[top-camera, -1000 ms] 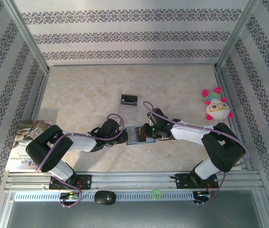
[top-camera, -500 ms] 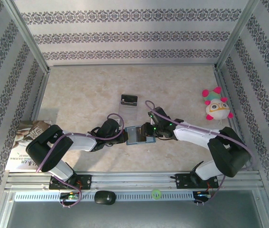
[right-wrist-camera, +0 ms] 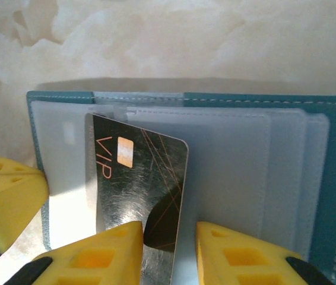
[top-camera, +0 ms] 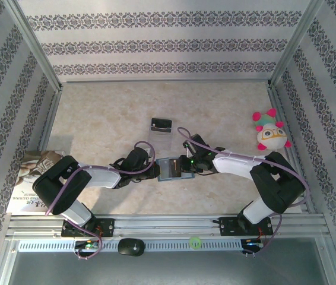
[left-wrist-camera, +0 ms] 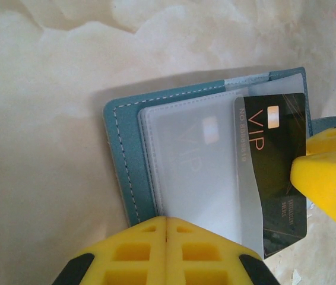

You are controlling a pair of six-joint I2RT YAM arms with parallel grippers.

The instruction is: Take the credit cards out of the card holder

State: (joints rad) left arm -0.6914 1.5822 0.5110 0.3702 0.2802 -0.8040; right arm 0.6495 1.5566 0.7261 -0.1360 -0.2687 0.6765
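At the near left edge of the bench (top-camera: 97,113) lies a printed paper booklet (top-camera: 28,178). Further in, at the middle, the two arms meet low over the card holder (top-camera: 169,169), which lies open and flat on the bench with its teal cover down and its cloudy plastic sleeves (left-wrist-camera: 203,172) facing up. The left gripper (left-wrist-camera: 166,222) is at the holder's left end. Its yellow fingers are closed against each other with no gap, and their tips rest on the holder's edge. The right gripper (right-wrist-camera: 168,228) is at the holder's right end, with its fingers a little apart. A black card marked VIP (right-wrist-camera: 141,172) sticks partway out of a sleeve at a slant, and its free end lies in the gap between those fingers. One finger overlaps it, but the fingers are not pinching the card. Beyond the holder, near it, stands a clear plastic stand with a black piece (top-camera: 161,126). A pink and white plush toy (top-camera: 270,132) sits well apart, by the right wall.
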